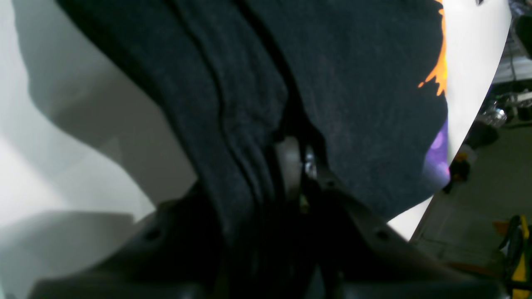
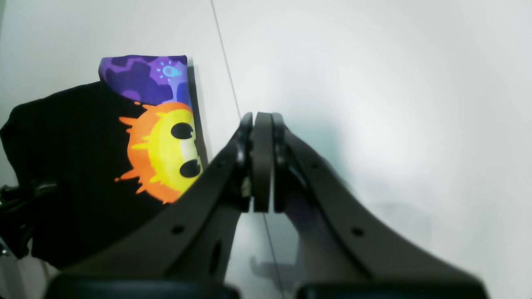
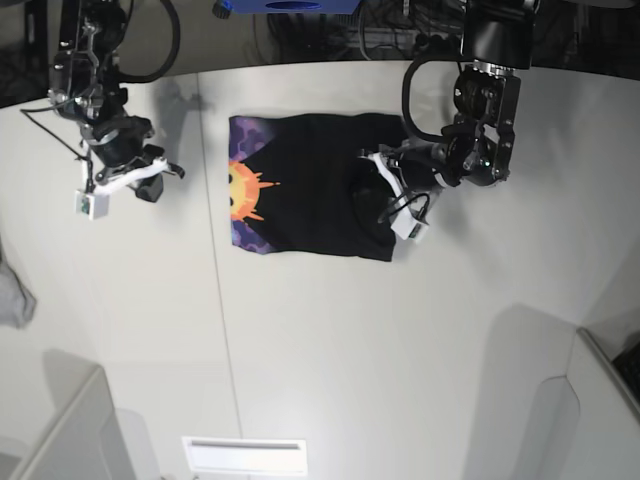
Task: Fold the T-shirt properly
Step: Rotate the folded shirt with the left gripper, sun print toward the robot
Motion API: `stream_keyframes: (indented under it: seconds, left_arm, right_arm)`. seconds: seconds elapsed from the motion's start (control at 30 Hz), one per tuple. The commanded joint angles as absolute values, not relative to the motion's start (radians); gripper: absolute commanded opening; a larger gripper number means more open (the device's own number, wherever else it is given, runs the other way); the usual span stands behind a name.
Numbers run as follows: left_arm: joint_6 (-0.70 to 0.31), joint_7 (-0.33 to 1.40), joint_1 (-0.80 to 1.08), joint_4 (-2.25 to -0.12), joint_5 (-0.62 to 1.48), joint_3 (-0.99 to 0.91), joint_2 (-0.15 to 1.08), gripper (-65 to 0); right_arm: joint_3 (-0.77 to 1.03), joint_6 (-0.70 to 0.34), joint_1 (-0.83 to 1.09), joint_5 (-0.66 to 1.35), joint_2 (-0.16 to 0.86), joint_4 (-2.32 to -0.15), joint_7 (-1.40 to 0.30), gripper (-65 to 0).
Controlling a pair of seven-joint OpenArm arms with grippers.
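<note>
The black T-shirt (image 3: pixel 310 200) lies partly folded on the white table (image 3: pixel 350 330), its orange-yellow sun print (image 3: pixel 243 190) showing along its left edge. At the shirt's right edge my left gripper (image 3: pixel 378 195) is shut on a bunched fold of the cloth. In the left wrist view the black T-shirt (image 1: pixel 365 104) runs down between the fingers of the left gripper (image 1: pixel 297 166). My right gripper (image 3: pixel 160 178) hovers left of the shirt, apart from it. In the right wrist view the right gripper (image 2: pixel 262 120) is shut and holds nothing, with the sun print (image 2: pixel 166 153) off to its left.
A small grey cloth (image 3: pixel 12 295) lies at the table's far left edge. A thin seam (image 3: pixel 220 300) runs front to back across the table. White panels stand at the front left (image 3: pixel 70 430) and front right (image 3: pixel 600 400) corners. A blue object (image 3: pixel 290 5) sits beyond the back edge.
</note>
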State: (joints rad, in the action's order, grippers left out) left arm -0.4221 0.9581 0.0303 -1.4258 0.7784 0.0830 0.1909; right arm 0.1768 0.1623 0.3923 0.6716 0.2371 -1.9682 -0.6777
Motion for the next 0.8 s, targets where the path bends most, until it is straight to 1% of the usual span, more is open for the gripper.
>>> stream_keyframes:
  seconds: [0.0,0.27,0.4,0.57,0.63,0.77]
  left_arm:
    - [-0.415,0.99,0.013,-1.435,0.743,0.107,0.222,-65.0]
    - [-0.415,0.989,-0.085,-1.434,0.743,0.321,0.354,-65.0]
    - [-0.415,0.989,-0.177,-1.435,0.743,0.455,0.409,-65.0]
    - [-0.415,0.986,-0.298,-1.434,0.737,0.647,0.444,-65.0]
    - [-0.417,0.986,-0.344,-1.435,0.688,0.719,0.444,-65.0]
    - [-0.42,0.986,-0.397,-1.435,0.516,0.832,0.437,-65.0]
  right_arm:
    - [0.183,0.151,0.401,0.674,0.246,-1.983,-0.645,-65.0]
    - [0.183,0.153,0.441,0.67,0.246,-1.983,-0.63,-65.0]
    - [0.183,0.153,0.469,0.67,0.245,-1.983,-0.63,-65.0]
    - [0.185,0.153,0.496,0.67,0.243,-1.983,-0.628,-65.0]
    - [0.185,0.154,0.506,0.67,0.243,-1.983,-0.628,-65.0]
    - [0.185,0.154,0.519,0.67,0.229,-1.983,-0.628,-65.0]
